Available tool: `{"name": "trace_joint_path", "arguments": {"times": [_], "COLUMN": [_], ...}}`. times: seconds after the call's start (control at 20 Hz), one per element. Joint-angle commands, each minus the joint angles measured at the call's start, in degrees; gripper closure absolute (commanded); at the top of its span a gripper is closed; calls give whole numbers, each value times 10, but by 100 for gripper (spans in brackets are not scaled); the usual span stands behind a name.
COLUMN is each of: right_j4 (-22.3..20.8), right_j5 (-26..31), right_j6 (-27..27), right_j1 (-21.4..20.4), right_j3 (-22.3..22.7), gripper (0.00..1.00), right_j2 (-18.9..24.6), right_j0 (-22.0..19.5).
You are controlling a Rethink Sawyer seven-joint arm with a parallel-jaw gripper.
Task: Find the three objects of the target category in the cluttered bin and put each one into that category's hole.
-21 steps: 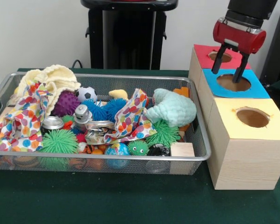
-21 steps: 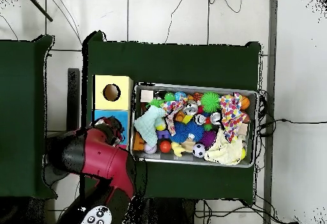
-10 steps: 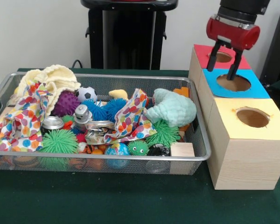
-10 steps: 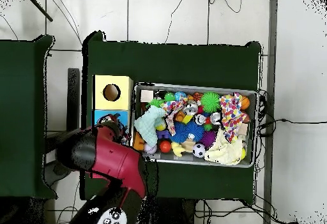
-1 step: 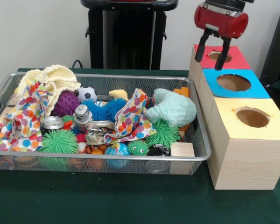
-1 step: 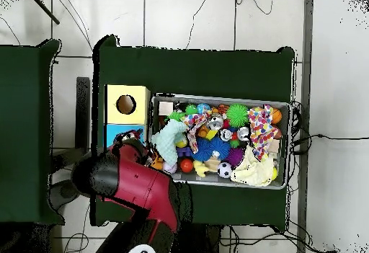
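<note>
**Empty gripper above the blue box's edge**

The gripper [image 5: 213,56] hangs open, holding nothing, over the blue-topped box's edge on the bin side. The wire bin [image 5: 196,122] of toys, cloths and cans sits lower, close beside the boxes.

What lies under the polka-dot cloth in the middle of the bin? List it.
The polka-dot cloth drapes over a crushed metal can and touches a green spiky ball and a blue spiky ball. Anything beneath its middle is covered.
</note>
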Motion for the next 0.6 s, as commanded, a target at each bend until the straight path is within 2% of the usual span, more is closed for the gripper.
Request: {"name": "trace_joint_path", "arguments": {"times": [0.05,0.6], "right_j4": [-46,-79], "right_j5": [68,96], "right_j6": [9,23], "right_j1": [-9,-29], "right_j3": [15,4], "gripper": [0,0], "right_j2": [38,40], "right_j0": [-41,-57]}}
